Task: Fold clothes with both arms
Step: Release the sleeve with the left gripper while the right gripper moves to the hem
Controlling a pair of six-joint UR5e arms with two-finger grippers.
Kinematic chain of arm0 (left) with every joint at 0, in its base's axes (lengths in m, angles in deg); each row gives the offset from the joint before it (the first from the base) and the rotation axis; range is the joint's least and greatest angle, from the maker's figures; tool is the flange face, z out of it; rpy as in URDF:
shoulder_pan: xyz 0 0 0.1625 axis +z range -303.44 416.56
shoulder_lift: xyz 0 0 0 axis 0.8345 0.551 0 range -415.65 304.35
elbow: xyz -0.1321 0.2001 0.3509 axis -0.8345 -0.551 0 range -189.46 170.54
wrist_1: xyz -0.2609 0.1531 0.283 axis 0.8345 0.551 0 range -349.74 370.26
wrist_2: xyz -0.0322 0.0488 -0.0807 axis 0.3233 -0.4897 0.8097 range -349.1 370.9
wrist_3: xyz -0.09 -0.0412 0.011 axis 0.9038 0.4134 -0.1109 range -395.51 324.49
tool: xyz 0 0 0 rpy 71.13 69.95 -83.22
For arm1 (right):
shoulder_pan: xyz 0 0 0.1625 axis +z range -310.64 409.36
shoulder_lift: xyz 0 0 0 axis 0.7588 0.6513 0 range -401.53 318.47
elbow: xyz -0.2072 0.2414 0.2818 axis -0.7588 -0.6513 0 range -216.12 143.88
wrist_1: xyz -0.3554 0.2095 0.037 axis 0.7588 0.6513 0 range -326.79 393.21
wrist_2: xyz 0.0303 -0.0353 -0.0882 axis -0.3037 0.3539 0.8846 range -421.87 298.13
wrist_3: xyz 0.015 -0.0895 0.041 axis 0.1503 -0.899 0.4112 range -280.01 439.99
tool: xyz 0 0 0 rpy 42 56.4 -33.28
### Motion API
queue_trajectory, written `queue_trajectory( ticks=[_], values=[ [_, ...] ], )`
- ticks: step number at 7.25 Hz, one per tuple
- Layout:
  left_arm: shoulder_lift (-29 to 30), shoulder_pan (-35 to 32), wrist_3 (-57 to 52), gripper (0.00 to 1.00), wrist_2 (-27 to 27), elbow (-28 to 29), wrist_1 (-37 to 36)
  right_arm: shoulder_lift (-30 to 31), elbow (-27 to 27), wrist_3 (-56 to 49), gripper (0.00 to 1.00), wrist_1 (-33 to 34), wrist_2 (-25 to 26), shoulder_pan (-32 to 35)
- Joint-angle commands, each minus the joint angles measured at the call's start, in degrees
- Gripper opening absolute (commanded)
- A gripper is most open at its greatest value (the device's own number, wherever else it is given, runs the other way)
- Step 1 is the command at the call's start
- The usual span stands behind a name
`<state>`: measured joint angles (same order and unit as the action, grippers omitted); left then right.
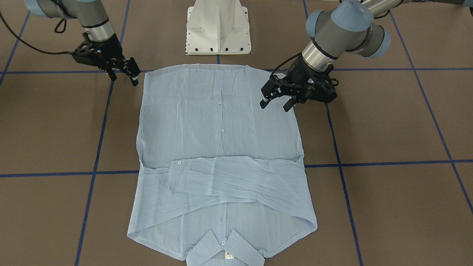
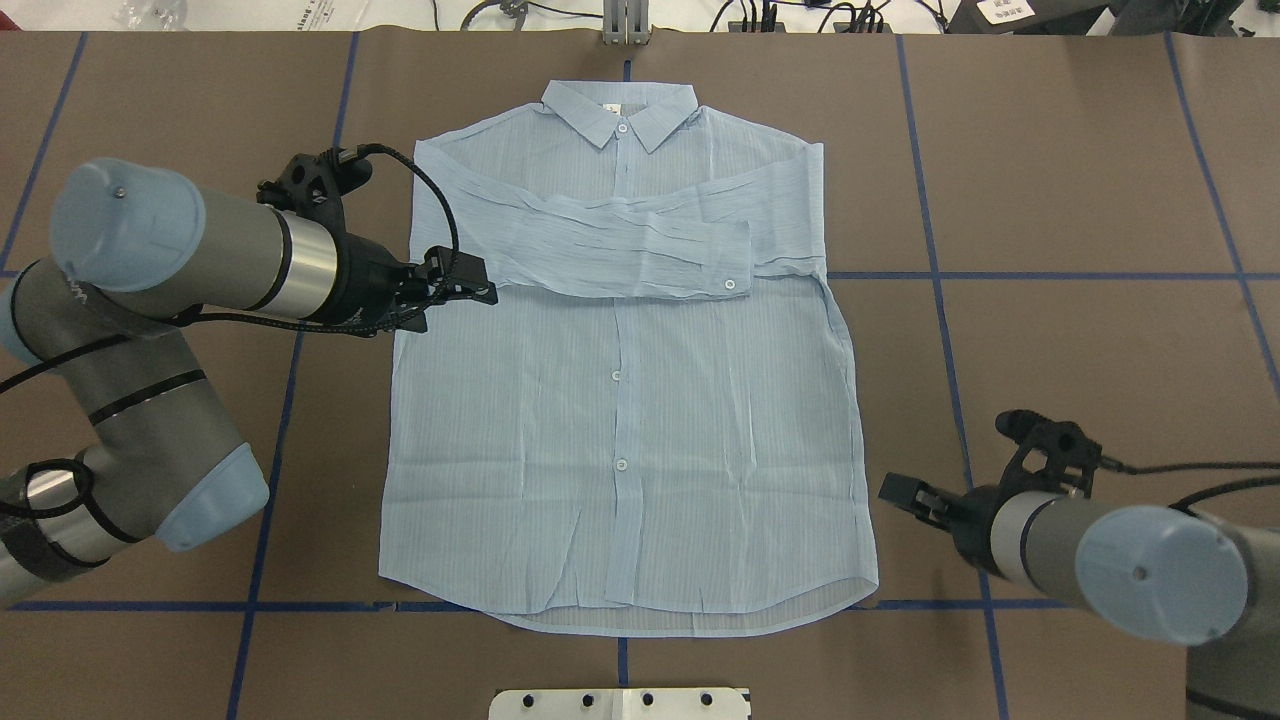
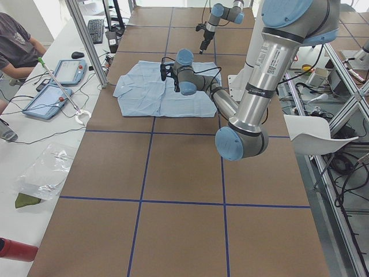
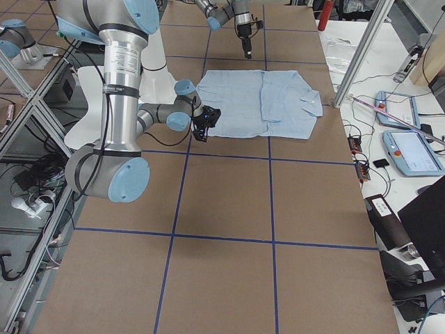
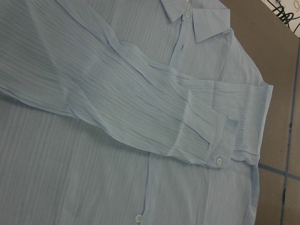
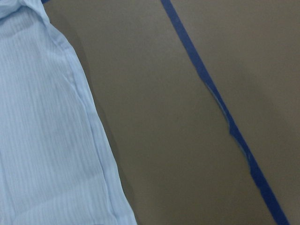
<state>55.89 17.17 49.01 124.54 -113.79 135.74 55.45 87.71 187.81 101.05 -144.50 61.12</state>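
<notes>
The light blue shirt (image 2: 620, 400) lies flat on the brown table, buttons up, collar at the far side from the robot. Both sleeves are folded across the chest (image 1: 236, 177). My left gripper (image 1: 275, 106) is open and empty. It hovers well above the shirt's edge on my left side, by the folded sleeve (image 2: 480, 287). My right gripper (image 1: 123, 77) is open and empty over bare table, just off the shirt's hem corner (image 2: 900, 492). The left wrist view shows the folded sleeves and cuff button (image 5: 218, 161). The right wrist view shows the shirt's side edge (image 6: 42, 140); no fingers show in either.
The white pedestal base (image 1: 218, 29) stands just behind the hem. Blue tape lines (image 1: 388, 162) cross the brown table. A person (image 3: 17, 49) sits beside tablets on a side bench beyond the collar end.
</notes>
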Motion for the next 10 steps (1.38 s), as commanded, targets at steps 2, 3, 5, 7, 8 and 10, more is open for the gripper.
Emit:
queue_trajectory(
  ticks=[2, 3, 5, 7, 8, 10],
  values=[
    [-1.59, 0.01, -0.76, 0.99, -0.09, 0.18, 0.30, -0.82, 2.04, 14.41, 0.94, 8.25, 11.32, -13.92],
    [-2.11, 0.01, -0.85, 0.99, 0.43, 0.09, 0.64, -2.05, 1.68, 15.21, 0.93, 10.11, 11.35, -13.95],
    [-2.47, 0.01, -0.85, 0.99, 0.53, 0.35, 0.74, -4.07, -0.77, 15.13, 0.91, 10.65, 11.35, -13.95],
    [-2.47, 0.01, -0.59, 0.99, 0.00, 0.18, 0.73, -5.74, -1.13, 15.13, 0.87, 12.67, 11.26, -13.78],
    [-2.47, 0.10, -0.59, 0.99, -0.18, 0.18, 0.73, -5.92, -1.05, 15.05, 0.85, 13.98, 11.26, -13.17],
    [-2.47, 0.01, -0.59, 0.99, -0.27, 0.18, 0.73, -5.84, -1.31, 14.52, 0.82, 14.43, 11.26, -12.02]
  ],
)
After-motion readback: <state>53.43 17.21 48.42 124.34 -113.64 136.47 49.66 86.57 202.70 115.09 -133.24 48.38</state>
